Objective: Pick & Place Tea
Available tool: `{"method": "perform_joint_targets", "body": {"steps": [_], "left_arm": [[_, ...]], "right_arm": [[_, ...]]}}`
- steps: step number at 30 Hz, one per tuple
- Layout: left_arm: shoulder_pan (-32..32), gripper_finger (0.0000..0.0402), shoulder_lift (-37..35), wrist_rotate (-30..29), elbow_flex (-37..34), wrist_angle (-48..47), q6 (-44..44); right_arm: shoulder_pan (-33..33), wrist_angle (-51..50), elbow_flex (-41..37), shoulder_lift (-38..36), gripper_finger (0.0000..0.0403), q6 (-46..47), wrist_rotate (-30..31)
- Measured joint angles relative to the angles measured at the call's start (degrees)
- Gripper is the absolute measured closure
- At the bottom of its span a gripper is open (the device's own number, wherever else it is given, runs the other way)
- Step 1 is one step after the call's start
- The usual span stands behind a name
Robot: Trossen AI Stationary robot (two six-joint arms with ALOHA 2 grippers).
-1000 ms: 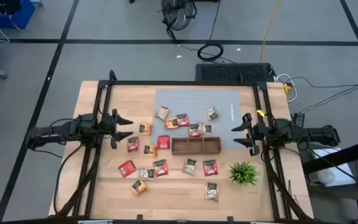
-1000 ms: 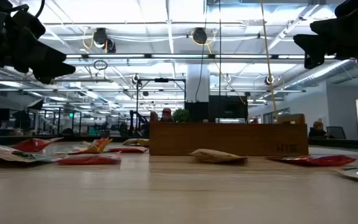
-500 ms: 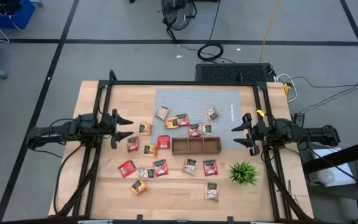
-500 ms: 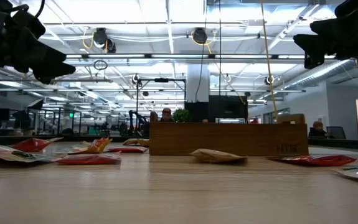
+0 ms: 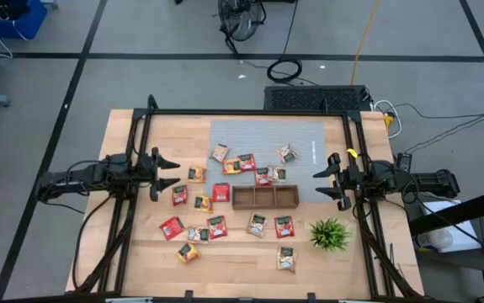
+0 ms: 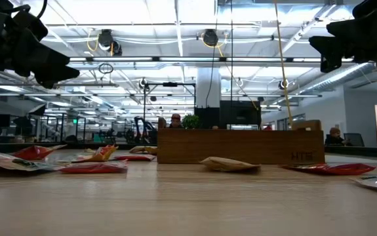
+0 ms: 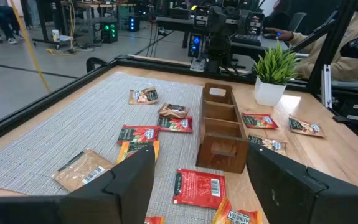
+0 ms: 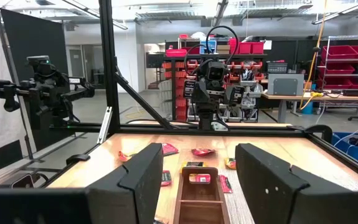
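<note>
Hovering over the left edge of the table (image 5: 140,261), the left gripper (image 5: 167,173) has its fingers spread apart and holds nothing. The right gripper (image 5: 322,183) hangs over the right edge, also spread wide and empty, facing the left one across the table. The tea sachets (image 5: 217,225) lie scattered flat on the wood and on the grey mat (image 5: 258,135), around the wooden tray (image 5: 264,197). A green plant (image 5: 329,234) stands near the tray's right end, towards the front.
</note>
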Motion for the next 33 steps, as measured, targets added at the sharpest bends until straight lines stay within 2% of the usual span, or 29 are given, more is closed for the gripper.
{"method": "perform_joint_targets", "body": {"steps": [22, 33], "left_arm": [[0.0, 0.0149, 0.0, 0.0, -0.01, -0.01, 0.01], [-0.01, 0.0149, -0.01, 0.0, 0.0, 0.0, 0.01]], "right_arm": [[0.0, 0.02, 0.01, 0.01, 0.0218, 0.01, -0.01], [-0.01, 0.04, -0.01, -0.01, 0.0218, 3.19, 0.0]]}}
